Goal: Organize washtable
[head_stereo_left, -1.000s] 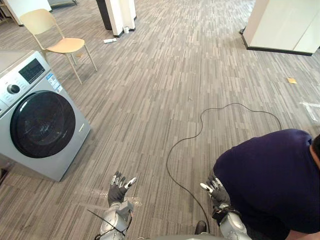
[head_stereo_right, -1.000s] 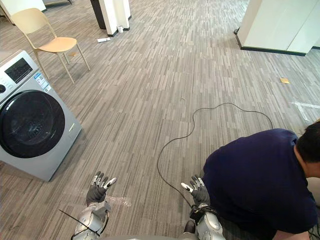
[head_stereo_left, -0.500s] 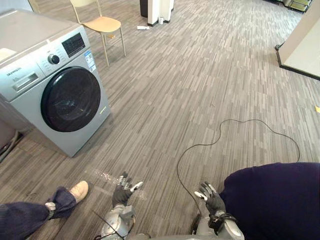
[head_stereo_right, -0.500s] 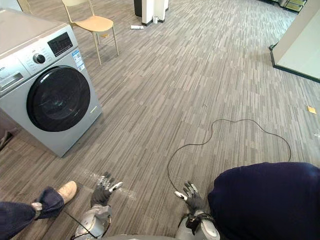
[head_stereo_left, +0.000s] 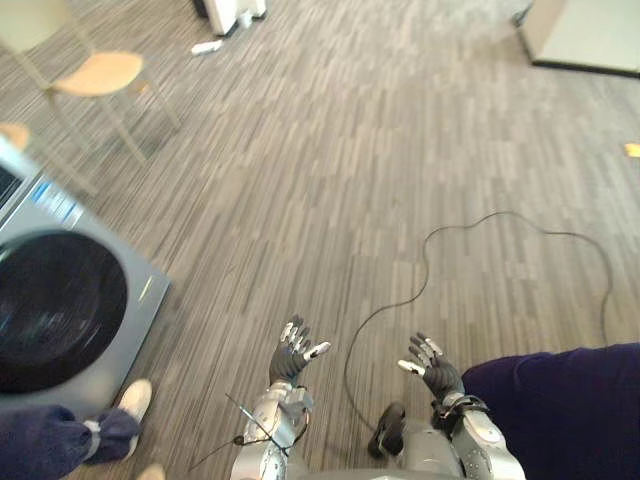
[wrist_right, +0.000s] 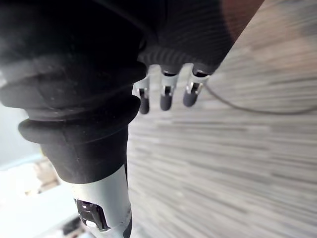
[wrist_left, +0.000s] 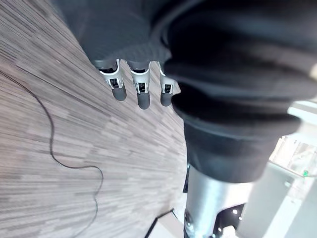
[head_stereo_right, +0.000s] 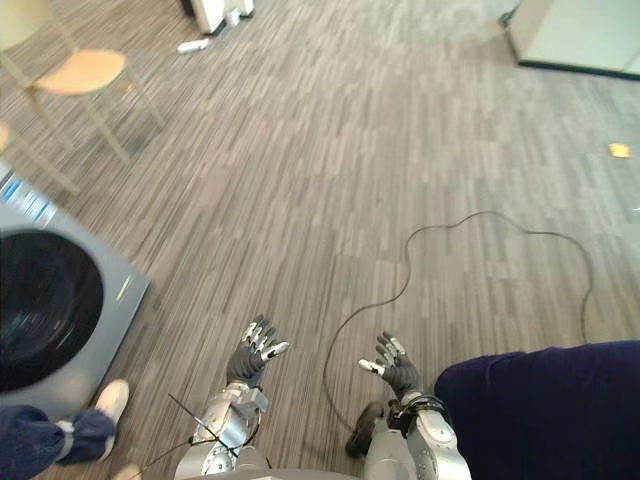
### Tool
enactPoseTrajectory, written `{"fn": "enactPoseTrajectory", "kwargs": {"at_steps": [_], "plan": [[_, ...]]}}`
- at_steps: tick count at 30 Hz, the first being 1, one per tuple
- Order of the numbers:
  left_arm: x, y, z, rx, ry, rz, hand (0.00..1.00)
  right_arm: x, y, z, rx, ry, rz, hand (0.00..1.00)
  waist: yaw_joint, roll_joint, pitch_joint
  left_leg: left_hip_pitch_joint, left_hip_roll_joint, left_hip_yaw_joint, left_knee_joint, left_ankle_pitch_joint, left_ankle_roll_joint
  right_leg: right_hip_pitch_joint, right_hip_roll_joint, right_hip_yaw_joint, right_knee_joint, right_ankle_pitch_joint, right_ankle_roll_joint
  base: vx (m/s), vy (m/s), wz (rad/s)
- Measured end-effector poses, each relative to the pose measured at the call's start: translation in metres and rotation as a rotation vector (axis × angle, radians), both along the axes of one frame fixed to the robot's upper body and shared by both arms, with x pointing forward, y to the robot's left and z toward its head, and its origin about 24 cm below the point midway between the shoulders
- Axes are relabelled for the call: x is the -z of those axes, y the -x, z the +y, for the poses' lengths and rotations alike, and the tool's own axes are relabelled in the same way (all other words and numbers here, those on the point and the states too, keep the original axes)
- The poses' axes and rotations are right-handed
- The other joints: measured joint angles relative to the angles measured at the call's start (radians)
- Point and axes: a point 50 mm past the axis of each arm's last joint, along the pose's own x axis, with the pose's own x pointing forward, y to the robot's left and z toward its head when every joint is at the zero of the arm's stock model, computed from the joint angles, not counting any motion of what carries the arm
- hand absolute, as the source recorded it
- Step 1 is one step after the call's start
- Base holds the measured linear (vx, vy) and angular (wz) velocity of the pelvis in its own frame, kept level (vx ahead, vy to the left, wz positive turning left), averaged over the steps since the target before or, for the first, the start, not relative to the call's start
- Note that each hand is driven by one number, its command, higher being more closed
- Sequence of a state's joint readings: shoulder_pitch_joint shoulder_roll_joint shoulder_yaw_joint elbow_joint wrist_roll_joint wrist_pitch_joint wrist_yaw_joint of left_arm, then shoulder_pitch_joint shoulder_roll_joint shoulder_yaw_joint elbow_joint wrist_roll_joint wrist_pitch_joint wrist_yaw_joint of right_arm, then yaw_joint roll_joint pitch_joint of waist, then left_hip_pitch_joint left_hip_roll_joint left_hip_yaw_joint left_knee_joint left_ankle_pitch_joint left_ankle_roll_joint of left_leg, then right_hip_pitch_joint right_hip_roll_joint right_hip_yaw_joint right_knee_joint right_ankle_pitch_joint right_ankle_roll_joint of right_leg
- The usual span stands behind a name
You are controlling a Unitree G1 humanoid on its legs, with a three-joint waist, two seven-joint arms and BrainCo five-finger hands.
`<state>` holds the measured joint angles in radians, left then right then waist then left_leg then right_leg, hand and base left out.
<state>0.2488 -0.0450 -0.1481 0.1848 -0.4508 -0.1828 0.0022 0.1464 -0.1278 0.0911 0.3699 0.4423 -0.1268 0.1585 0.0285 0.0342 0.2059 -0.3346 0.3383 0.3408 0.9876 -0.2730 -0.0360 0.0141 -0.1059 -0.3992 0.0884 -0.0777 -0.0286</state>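
Hovering over floor [head_stereo_left: 350, 180]: left hand [head_stereo_left: 291, 359] and right hand [head_stereo_left: 434, 371], both splayed, empty.

The floor [head_stereo_left: 330, 150] is laid in narrow grey streaked planks, and a grey front-loading washing machine [head_stereo_left: 60, 320] stands on it at the left with a person's pale shoe [head_stereo_left: 131, 398] planted just in front. Farther off to the left a light wooden chair [head_stereo_left: 90, 75] stands on its thin legs. A small white object [head_stereo_left: 206, 47] lies beyond the chair, and a yellow scrap [head_stereo_left: 631, 150] lies well apart at the right.
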Motion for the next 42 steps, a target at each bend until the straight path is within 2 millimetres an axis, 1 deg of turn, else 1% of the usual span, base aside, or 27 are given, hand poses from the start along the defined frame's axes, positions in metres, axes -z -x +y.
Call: {"fn": "enactPoseTrajectory", "kwargs": {"at_steps": [1, 3, 4, 9, 11, 13, 15, 17, 20, 21, 22, 23, 24, 25, 26, 27, 28, 29, 31, 32, 33, 34, 36, 37, 39, 41, 42], "plan": [[-0.002, 0.003, 0.004, -0.023, 0.009, -0.004, 0.00, -0.001, -0.002, 0.002, -0.008, -0.002, -0.005, 0.00, 0.008, 0.000, 0.004, -0.046, -0.011, -0.031, -0.111, 0.003, -0.006, 0.023, -0.009, 0.036, -0.019, -0.011, 0.017, 0.47, 0.354, -1.32], [-0.006, 0.008, 0.011, -0.065, 0.015, -0.020, 0.00, -0.002, -0.002, 0.002, -0.015, -0.001, -0.009, 0.00, 0.017, 0.021, 0.002, -0.050, -0.026, -0.098, -0.523, 0.068, -0.096, 0.077, -0.033, 0.079, -0.060, -0.039, 0.092, 0.53, 0.460, -1.38], [-0.007, 0.009, 0.016, -0.089, 0.018, -0.023, 0.00, 0.001, -0.002, 0.006, -0.014, -0.015, 0.001, 0.00, 0.027, 0.019, 0.007, 0.005, -0.033, -0.065, -0.568, 0.220, -0.044, 0.140, -0.043, 0.126, -0.094, -0.038, 0.164, 0.53, 0.379, -1.01], [-0.034, -0.001, 0.034, -0.175, 0.022, -0.156, 0.00, -0.007, -0.012, 0.025, -0.042, -0.068, -0.041, 0.00, 0.044, -0.080, -0.003, 0.061, -0.078, 0.045, -0.461, 0.062, 0.070, 0.134, -0.035, 0.131, 0.066, -0.017, 0.159, 0.48, 0.203, -0.64], [-0.032, 0.003, 0.045, -0.206, -0.001, -0.140, 0.00, -0.010, -0.018, 0.030, -0.045, -0.083, -0.056, 0.00, 0.042, -0.080, -0.001, 0.107, -0.080, 0.081, -0.417, 0.040, 0.078, 0.085, -0.091, 0.127, 0.244, -0.003, 0.144, 0.42, 0.207, -0.72], [-0.032, 0.011, 0.055, -0.215, -0.042, -0.132, 0.00, -0.006, -0.010, 0.033, -0.033, -0.127, -0.037, 0.00, 0.037, -0.089, -0.008, 0.245, -0.137, 0.104, -0.500, -0.044, 0.050, -0.042, -0.205, 0.121, 0.645, 0.048, 0.155, 0.37, 0.206, -0.18], [-0.034, 0.011, 0.062, -0.202, -0.083, -0.133, 0.00, 0.003, -0.002, 0.036, -0.028, -0.156, 0.007, 0.00, 0.035, -0.143, -0.020, 0.295, -0.202, 0.106, -0.535, -0.094, 0.069, -0.199, -0.285, 0.138, 0.971, 0.013, 0.115, 0.38, 0.015, 0.20], [-0.030, 0.016, 0.063, -0.193, -0.104, -0.102, 0.00, 0.005, -0.002, 0.032, -0.023, -0.137, 0.025, 0.00, 0.027, -0.132, -0.013, 0.359, -0.226, 0.106, -0.583, -0.102, 0.057, -0.299, -0.279, 0.119, 1.075, -0.071, 0.056, 0.40, -0.048, 0.15], [-0.020, 0.021, 0.052, -0.160, -0.082, -0.058, 0.00, 0.004, -0.003, 0.021, -0.010, -0.104, 0.021, 0.00, -0.019, -0.051, -0.001, 0.471, -0.230, 0.073, -0.707, -0.093, 0.040, -0.433, -0.246, 0.044, 0.903, -0.169, 0.018, 0.50, -0.050, 0.37], [-0.016, 0.017, 0.044, -0.129, -0.052, -0.054, 0.00, 0.003, -0.004, 0.013, -0.008, -0.081, 0.014, 0.00, -0.039, -0.012, 0.004, 0.502, -0.213, 0.055, -0.752, -0.086, 0.026, -0.473, -0.216, 0.033, 0.682, -0.153, 0.031, 0.48, -0.115, 0.53], [-0.014, 0.014, 0.040, -0.118, -0.041, -0.051, 0.00, 0.002, -0.005, 0.010, -0.009, -0.070, 0.010, 0.00, -0.045, -0.004, 0.007, 0.522, -0.205, 0.044, -0.768, -0.081, 0.018, -0.476, -0.204, 0.024, 0.547, -0.112, 0.042, 0.54, -0.165, 0.79], [-0.008, 0.011, 0.037, -0.098, -0.032, -0.032, 0.00, 0.002, -0.004, 0.005, -0.003, -0.058, 0.014, 0.00, -0.056, 0.007, 0.010, 0.571, -0.203, 0.034, -0.815, -0.069, -0.005, -0.470, -0.193, -0.020, 0.197, 0.030, 0.079, 0.48, -0.164, 0.62], [-0.005, 0.012, 0.036, -0.095, -0.031, -0.020, 0.00, 0.003, -0.003, 0.006, -0.003, -0.059, 0.018, 0.00, -0.058, 0.000, 0.008, 0.597, -0.208, 0.030, -0.834, -0.064, -0.020, -0.470, -0.196, -0.032, 0.094, 0.078, 0.094, 0.63, -0.242, 0.68], [0.003, 0.013, 0.033, -0.090, -0.024, 0.015, 0.00, 0.006, 0.001, 0.003, -0.003, -0.047, 0.035, 0.00, -0.069, 0.013, 0.008, 0.637, -0.206, 0.012, -0.859, -0.054, -0.044, -0.461, -0.200, -0.041, 0.068, 0.186, 0.118, 0.68, -0.238, 0.38], [0.011, 0.011, 0.022, -0.072, 0.005, 0.051, 0.00, 0.005, 0.000, -0.001, -0.004, -0.029, 0.032, 0.00, -0.067, 0.048, 0.005, 0.652, -0.178, 0.003, -0.870, 0.003, -0.066, -0.463, -0.217, -0.068, 0.158, 0.202, 0.121, 0.69, -0.233, 0.38], [0.011, 0.008, 0.018, -0.056, 0.011, 0.056, 0.00, 0.005, 0.000, -0.002, 0.004, -0.028, 0.032, 0.00, -0.072, 0.048, 0.005, 0.656, -0.176, -0.022, -0.866, 0.042, -0.065, -0.466, -0.224, -0.058, 0.205, 0.200, 0.119, 0.79, -0.307, 0.46], [0.014, 0.005, 0.006, -0.001, 0.023, 0.063, 0.00, 0.006, 0.006, -0.007, 0.025, -0.023, 0.040, 0.00, -0.077, 0.048, 0.001, 0.673, -0.164, -0.073, -0.836, 0.121, -0.060, -0.465, -0.229, -0.004, 0.314, 0.159, 0.061, 0.72, -0.360, 0.61], [0.017, 0.006, -0.002, 0.033, 0.038, 0.074, 0.00, 0.007, 0.011, -0.007, 0.026, -0.019, 0.044, 0.00, -0.079, 0.040, -0.007, 0.666, -0.141, -0.112, -0.736, 0.185, -0.113, -0.459, -0.229, 0.035, 0.415, 0.092, 0.025, 0.71, -0.372, 0.44], [0.024, 0.008, -0.007, 0.031, 0.054, 0.109, 0.00, 0.009, 0.013, -0.010, 0.015, -0.005, 0.056, 0.00, -0.075, 0.057, -0.009, 0.576, -0.055, -0.118, -0.478, 0.305, -0.221, -0.391, -0.209, -0.004, 0.447, 0.009, 0.041, 0.51, -0.208, 0.08], [0.030, 0.010, -0.007, 0.037, 0.052, 0.143, 0.00, 0.010, 0.014, -0.009, 0.016, -0.010, 0.062, 0.00, -0.078, 0.061, -0.006, 0.488, 0.015, -0.112, -0.297, 0.465, -0.215, -0.332, -0.187, -0.022, 0.421, -0.019, 0.048, 0.65, -0.140, 0.10], [0.035, 0.011, -0.008, 0.045, 0.050, 0.172, 0.00, 0.010, 0.014, -0.009, 0.025, -0.014, 0.063, 0.00, -0.068, 0.082, -0.006, 0.352, 0.104, -0.090, -0.005, 0.455, -0.210, -0.248, -0.152, -0.053, 0.358, -0.023, 0.034, 0.72, -0.113, -0.01], [0.037, 0.014, -0.006, 0.039, 0.045, 0.184, 0.00, 0.008, 0.011, -0.011, 0.041, -0.010, 0.055, 0.00, -0.062, 0.081, -0.004, 0.254, 0.146, -0.034, 0.183, 0.372, -0.119, -0.166, -0.122, -0.054, 0.285, -0.023, 0.034, 0.56, -0.038, -0.09], [0.042, 0.017, 0.002, 0.015, 0.035, 0.208, 0.00, 0.005, 0.008, -0.011, 0.055, -0.015, 0.037, 0.00, -0.063, 0.065, 0.002, 0.137, 0.130, 0.049, 0.224, 0.224, -0.017, -0.042, -0.112, -0.063, 0.175, -0.024, 0.035, 0.52, 0.030, 0.00], [0.042, 0.016, 0.009, -0.012, 0.033, 0.205, 0.00, 0.003, 0.004, -0.009, 0.050, -0.014, 0.028, 0.00, -0.047, 0.054, 0.006, 0.061, 0.115, 0.103, 0.148, 0.151, 0.005, 0.018, -0.112, -0.063, 0.120, -0.028, 0.041, 0.51, 0.101, -0.06], [0.043, 0.019, 0.020, -0.065, 0.044, 0.213, 0.00, -0.001, -0.003, -0.003, 0.025, -0.017, 0.007, 0.00, -0.025, 0.046, 0.011, -0.034, 0.093, 0.150, -0.086, 0.118, 0.015, 0.091, -0.115, -0.058, 0.063, -0.043, 0.065, 0.56, 0.245, -0.30], [0.046, 0.025, 0.032, -0.128, 0.050, 0.230, 0.00, -0.001, -0.005, 0.006, -0.018, -0.024, 0.004, 0.00, -0.012, 0.037, 0.014, -0.068, 0.054, 0.164, -0.422, 0.149, -0.020, 0.161, -0.136, -0.048, 0.037, -0.079, 0.121, 0.59, 0.368, -0.40], [0.048, 0.031, 0.042, -0.179, 0.045, 0.249, 0.00, 0.002, -0.005, 0.014, -0.040, -0.034, 0.017, 0.00, -0.001, 0.025, 0.009, -0.049, 0.016, 0.161, -0.518, 0.233, 0.053, 0.211, -0.160, -0.031, 0.011, -0.097, 0.169, 0.60, 0.324, -0.23]]}}
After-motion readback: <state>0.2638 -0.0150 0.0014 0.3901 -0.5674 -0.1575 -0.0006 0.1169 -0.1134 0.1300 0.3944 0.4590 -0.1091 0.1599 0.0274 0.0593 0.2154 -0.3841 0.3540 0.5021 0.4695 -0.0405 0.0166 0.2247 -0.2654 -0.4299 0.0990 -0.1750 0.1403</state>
